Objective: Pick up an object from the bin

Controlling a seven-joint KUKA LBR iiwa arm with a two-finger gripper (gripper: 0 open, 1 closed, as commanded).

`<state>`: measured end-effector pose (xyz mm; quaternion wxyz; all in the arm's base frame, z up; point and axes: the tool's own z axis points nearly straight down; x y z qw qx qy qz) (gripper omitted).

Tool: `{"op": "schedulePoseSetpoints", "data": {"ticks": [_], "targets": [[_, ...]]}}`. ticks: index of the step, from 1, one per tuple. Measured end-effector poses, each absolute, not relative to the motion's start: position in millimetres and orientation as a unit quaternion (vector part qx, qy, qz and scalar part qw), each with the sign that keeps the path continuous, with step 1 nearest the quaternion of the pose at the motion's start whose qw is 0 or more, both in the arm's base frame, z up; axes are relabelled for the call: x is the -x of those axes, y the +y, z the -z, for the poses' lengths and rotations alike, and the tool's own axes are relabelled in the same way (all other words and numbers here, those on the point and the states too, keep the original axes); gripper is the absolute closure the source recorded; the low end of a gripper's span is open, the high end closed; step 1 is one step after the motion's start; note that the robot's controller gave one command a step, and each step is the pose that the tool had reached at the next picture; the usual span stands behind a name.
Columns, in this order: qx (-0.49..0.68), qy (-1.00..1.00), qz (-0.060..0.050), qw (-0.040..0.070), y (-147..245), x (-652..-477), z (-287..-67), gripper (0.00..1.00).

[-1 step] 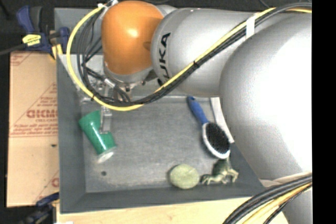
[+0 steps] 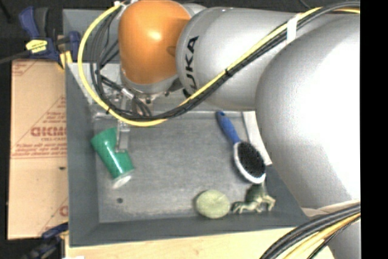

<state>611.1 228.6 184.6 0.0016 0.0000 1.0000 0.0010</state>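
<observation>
Four things lie in the bin; a green cup lies on its side at left centre, just beside the jaws; the orange wrist cover hides most of them, so open or closed cannot be told; brush, pale ball and small figure sit lower right.

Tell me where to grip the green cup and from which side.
Take the cup across its mid-body, probably from above: it lies on its side, long axis upper left to lower right, so close across its round width.
</observation>
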Motion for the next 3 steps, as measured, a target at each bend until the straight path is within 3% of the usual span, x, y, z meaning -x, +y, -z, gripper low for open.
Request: {"op": "schedulePoseSetpoints", "data": {"ticks": [1,3], "targets": [[-0.029,1.000,-0.002,0.003,235,-588.3,-110,0.00],[-0.104,0.995,-0.001,0.001,233,-580.7,-121,0.00]]}}
